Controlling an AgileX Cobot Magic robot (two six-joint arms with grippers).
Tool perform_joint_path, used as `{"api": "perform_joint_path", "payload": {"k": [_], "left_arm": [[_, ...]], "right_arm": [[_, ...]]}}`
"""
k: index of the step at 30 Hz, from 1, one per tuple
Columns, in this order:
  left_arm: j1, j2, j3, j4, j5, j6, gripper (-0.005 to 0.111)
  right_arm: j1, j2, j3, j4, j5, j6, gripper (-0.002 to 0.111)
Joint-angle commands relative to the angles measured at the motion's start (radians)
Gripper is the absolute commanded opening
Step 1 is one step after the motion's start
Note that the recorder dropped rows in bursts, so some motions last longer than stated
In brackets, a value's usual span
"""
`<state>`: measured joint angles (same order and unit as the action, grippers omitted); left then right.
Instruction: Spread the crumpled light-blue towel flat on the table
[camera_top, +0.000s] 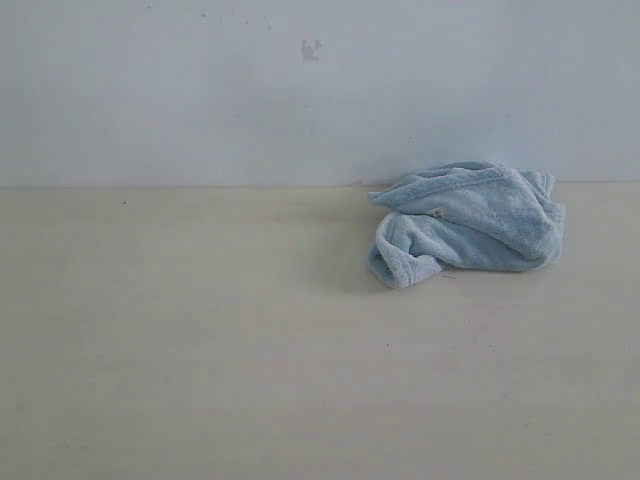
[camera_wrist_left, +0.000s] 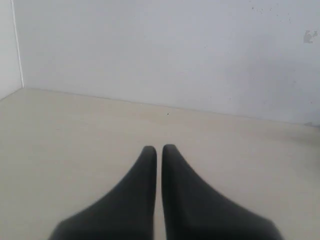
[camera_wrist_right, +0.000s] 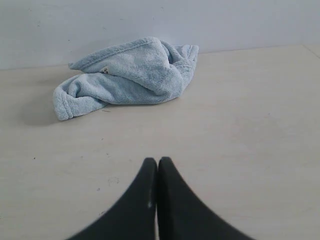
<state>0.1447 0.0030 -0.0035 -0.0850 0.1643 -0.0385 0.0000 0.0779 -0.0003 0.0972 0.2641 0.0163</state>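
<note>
The light-blue towel (camera_top: 467, 222) lies crumpled in a heap on the cream table (camera_top: 200, 340), at the back right near the wall. A small white label shows on its upper fold. In the right wrist view the towel (camera_wrist_right: 127, 76) sits well ahead of my right gripper (camera_wrist_right: 157, 162), which is shut with nothing in it. My left gripper (camera_wrist_left: 159, 149) is shut too, empty, over bare table; the towel is out of its view. Neither arm appears in the exterior view.
A white wall (camera_top: 300, 90) runs along the table's far edge, with a small dark mark (camera_top: 311, 49) on it. In the left wrist view a wall corner (camera_wrist_left: 17, 50) stands at the far side.
</note>
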Motion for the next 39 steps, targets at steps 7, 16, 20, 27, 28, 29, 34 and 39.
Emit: {"api": "perform_joint_path", "payload": {"k": [7,16,20,27,28,29,34,39], "left_arm": [[-0.003,-0.003,0.004,0.0,-0.007,0.0,0.004],[-0.003,-0.003,0.004,0.0,-0.007,0.0,0.004],[-0.003,-0.003,0.004,0.0,-0.007,0.0,0.004],[-0.003,-0.003,0.004,0.0,-0.007,0.0,0.004],[-0.003,-0.003,0.004,0.0,-0.007,0.0,0.004],[-0.003,-0.003,0.004,0.0,-0.007,0.0,0.004],[-0.003,-0.003,0.004,0.0,-0.007,0.0,0.004],[-0.003,-0.003,0.004,0.0,-0.007,0.0,0.004]], "right_arm": [[-0.001,0.001,0.0,-0.003,-0.006,0.002,-0.001],[-0.001,0.001,0.0,-0.003,-0.006,0.002,-0.001],[0.0,0.001,0.0,-0.022,-0.058,0.004,-0.001],[0.0,0.001,0.0,0.167,-0.312,0.174,-0.001],[0.0,0.001,0.0,0.174,-0.351,0.177,-0.001],[-0.001,0.001,0.0,0.188,-0.392,0.184,-0.001],[0.0,0.001,0.0,0.179,-0.323,0.401,-0.001],[0.023,0.003,-0.067,0.183,-0.134,0.307,-0.001]]}}
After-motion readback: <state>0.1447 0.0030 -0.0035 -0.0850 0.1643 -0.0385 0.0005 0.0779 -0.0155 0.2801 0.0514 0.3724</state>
